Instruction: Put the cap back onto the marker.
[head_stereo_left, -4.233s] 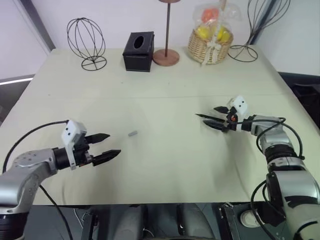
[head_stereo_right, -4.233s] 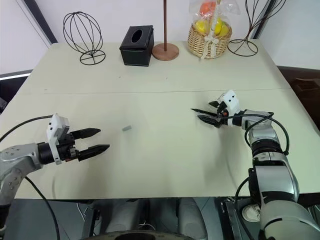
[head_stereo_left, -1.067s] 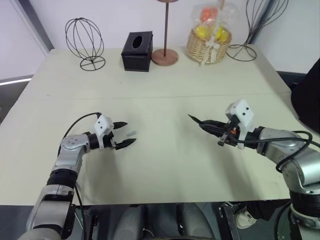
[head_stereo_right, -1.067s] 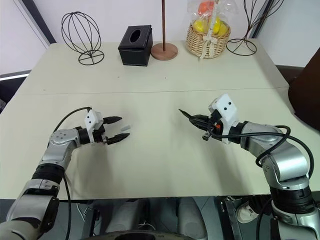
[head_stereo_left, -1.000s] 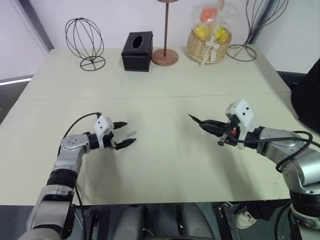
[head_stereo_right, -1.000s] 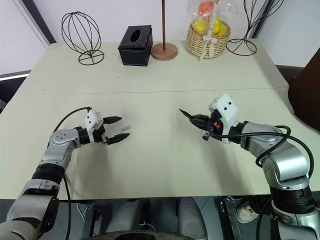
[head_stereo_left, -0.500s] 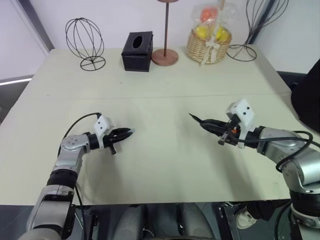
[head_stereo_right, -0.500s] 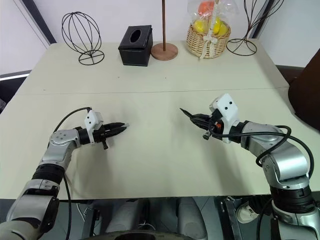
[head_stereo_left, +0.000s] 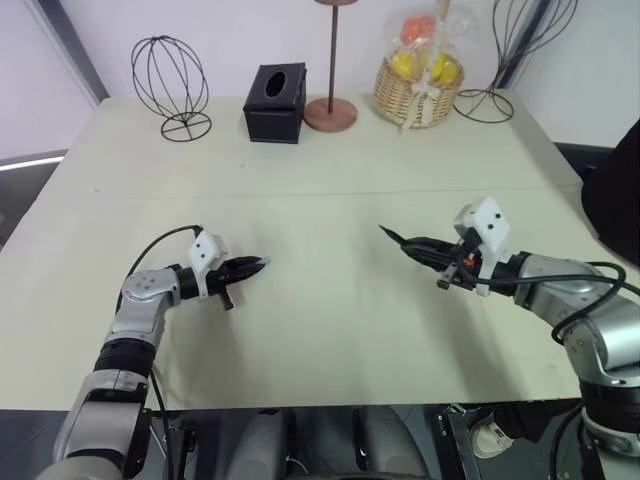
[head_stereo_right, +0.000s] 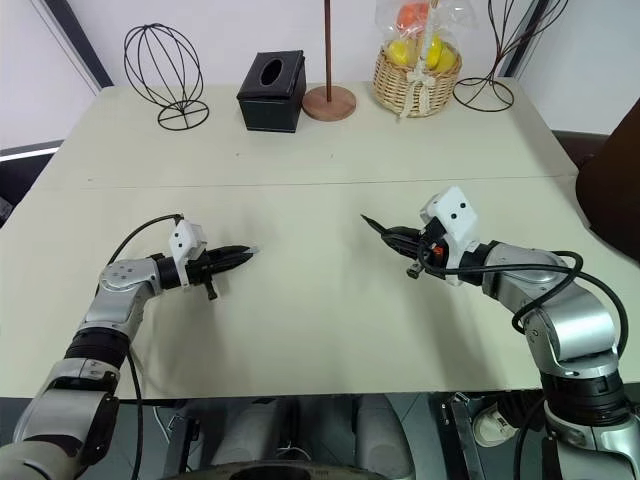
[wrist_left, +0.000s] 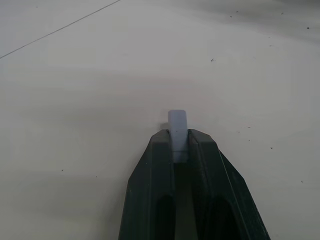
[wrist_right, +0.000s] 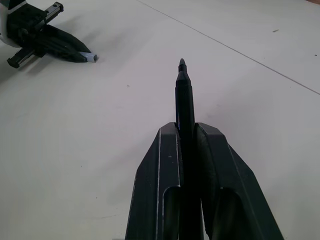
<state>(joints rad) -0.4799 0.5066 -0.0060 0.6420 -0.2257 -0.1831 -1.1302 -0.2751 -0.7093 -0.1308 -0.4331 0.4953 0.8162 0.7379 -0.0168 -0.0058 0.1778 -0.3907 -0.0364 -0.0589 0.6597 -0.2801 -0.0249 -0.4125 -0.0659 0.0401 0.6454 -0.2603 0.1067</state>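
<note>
Left gripper (head_stereo_left: 258, 265), at lower left of the head views: closed on the cap (wrist_left: 177, 125), which is pinched between the two black fingertips with its pale grey end projecting beyond them. The cap's long axis is seen to run in line with the fingers, directed toward the right of the frame, low over the table (head_stereo_left: 330, 330).

Right gripper (head_stereo_left: 425, 248), at centre right: closed on the marker (wrist_right: 184, 95), which is clamped lengthwise between the fingers. The marker's long axis is aligned with the gripper; its pointed tip is directed toward the upper left of the head views and is held clear of the table. Cap and marker are shown well apart, with bare tabletop between them.

Along the top of the frame, a black box (head_stereo_left: 277, 102) and a basket (head_stereo_left: 421, 85) are shown.
</note>
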